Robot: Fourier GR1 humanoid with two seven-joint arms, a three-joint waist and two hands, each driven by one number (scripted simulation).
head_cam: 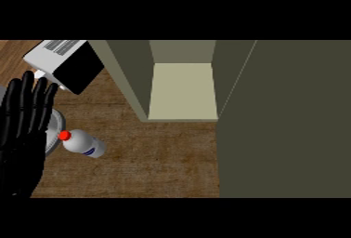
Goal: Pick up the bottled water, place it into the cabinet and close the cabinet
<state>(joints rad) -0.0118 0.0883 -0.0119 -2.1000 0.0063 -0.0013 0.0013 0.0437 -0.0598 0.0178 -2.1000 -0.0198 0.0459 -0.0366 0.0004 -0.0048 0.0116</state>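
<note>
We see one hand (26, 125), the left, at the left edge of the view, its black fingers (37, 95) straight and pointing up the frame, released and holding nothing. It covers much of the lower left of the view, from the fingertips near the microwave down to the lower edge. The right hand does not show anywhere.

Just to the right of the hand, partly hidden behind it, we make out the curved grey rim of a plate (57, 126), or some round dish; most of it is covered, so we cannot say what it holds. Touching or just beside that rim is the bottle (85, 143), white with a red cap (64, 135) and a dark label. It leans with the cap toward the hand and the base toward the lower right. From this steep view we cannot tell whether it stands or lies on its side. It rests on the wooden counter (158, 158), apart from the fingers.

Further up, near the fingertips, sits the white microwave (66, 63), with its dark door facing the lower right and vents on top.

To the right of that stands the cabinet (130, 79), olive grey, open, with a pale shelf (182, 90) showing inside. Its door (288, 121) fills the right side of the view as a wide dark panel. The bottle lies well apart from the cabinet, down and to the left of the opening.
</note>
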